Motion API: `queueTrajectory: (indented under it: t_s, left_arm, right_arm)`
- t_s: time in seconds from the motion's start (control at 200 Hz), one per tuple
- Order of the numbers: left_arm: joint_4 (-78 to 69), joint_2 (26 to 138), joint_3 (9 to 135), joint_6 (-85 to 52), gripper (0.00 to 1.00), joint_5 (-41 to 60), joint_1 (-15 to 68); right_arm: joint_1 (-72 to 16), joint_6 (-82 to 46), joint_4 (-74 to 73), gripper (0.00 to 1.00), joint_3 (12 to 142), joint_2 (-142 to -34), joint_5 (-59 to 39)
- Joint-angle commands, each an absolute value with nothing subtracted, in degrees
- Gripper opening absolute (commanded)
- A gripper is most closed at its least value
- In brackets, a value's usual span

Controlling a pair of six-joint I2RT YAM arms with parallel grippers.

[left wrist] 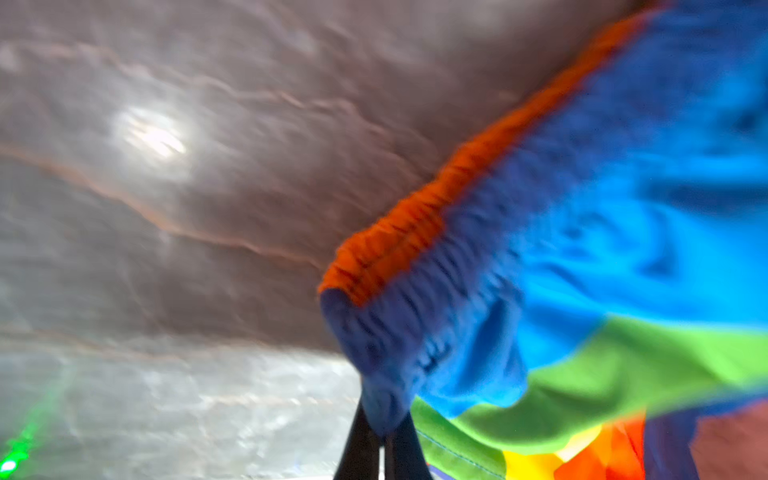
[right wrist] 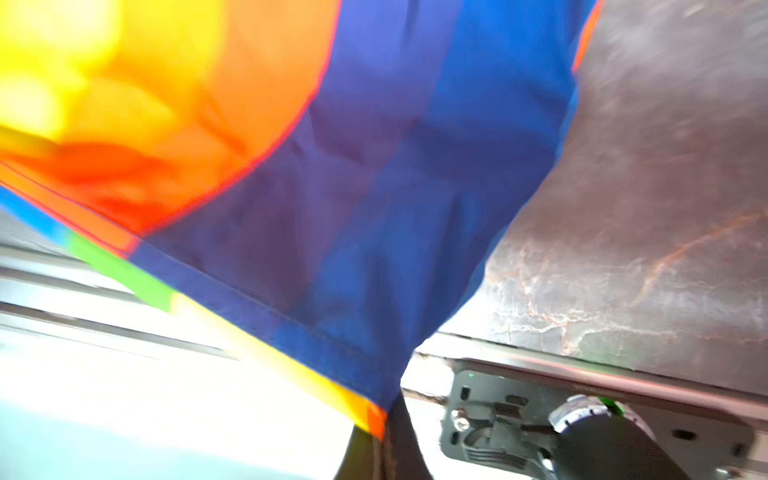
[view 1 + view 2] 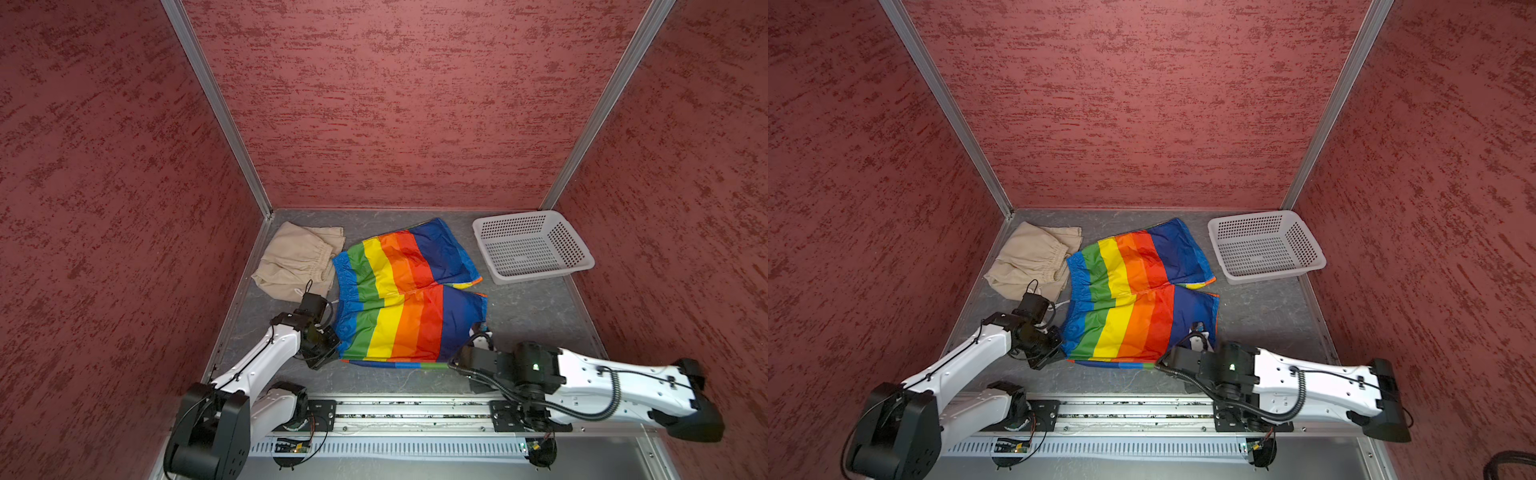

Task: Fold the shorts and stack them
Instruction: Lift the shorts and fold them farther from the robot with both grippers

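two pairs of shorts lie on the grey table [image 3: 532,316]. the rainbow-striped shorts [image 3: 399,299] are spread flat in the middle of both top views, with the waistband toward the left of the frame and the leg hems toward the right. the beige shorts [image 3: 295,257] sit bunched at the upper left, right beside that waistband. a white basket [image 3: 544,274] stands apart at the upper right.

the left gripper [image 1: 382,440] has its fingers pinched tight on the gathered waistband corner, at the lower left of the cloth. the right gripper [image 2: 384,419] is clamped on the hem corner of the lower leg, at the lower right. both wrist views are blurred, but each shows fabric running straight out of the closed fingers.

the rainbow cloth looks thin, shiny and very light, so it is probably limp and slippery and likely to sag between the two pinches. the thick elastic waistband and the stitched hem seem the surest places to bite. the beige pair looks softer and matte, so it should slip less, and is best taken at its gathered waist.
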State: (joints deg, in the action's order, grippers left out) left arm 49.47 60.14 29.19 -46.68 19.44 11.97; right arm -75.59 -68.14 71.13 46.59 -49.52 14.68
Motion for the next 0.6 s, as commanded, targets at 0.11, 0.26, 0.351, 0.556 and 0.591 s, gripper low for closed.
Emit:
queueTrajectory:
  t_s: [0.11,0.26,0.351,0.556,0.591]
  left_arm:
    - [57.9,51.44,36.11,-49.73,0.0,16.88,11.55]
    - [63.47,46.27,43.4,-51.84,0.0,15.89,13.66]
    - [66.25,44.57,47.5,-51.86,0.0,15.4,13.82]
    - [66.99,44.9,51.89,-51.35,0.0,14.33,13.73]
    - [66.75,45.38,52.57,-51.21,0.0,14.28,13.68]
  right_arm:
    - [-74.2,-82.07,86.89,0.0,49.26,-38.36,26.51]
    - [-74.18,-77.74,84.99,0.0,51.07,-42.7,28.24]
    - [-74.25,-74.83,86.35,0.0,56.04,-46.88,33.23]
    - [-70.88,-71.73,88.89,0.0,68.12,-50.98,53.62]
    - [-69.48,-69.85,87.24,0.0,68.82,-50.61,56.36]
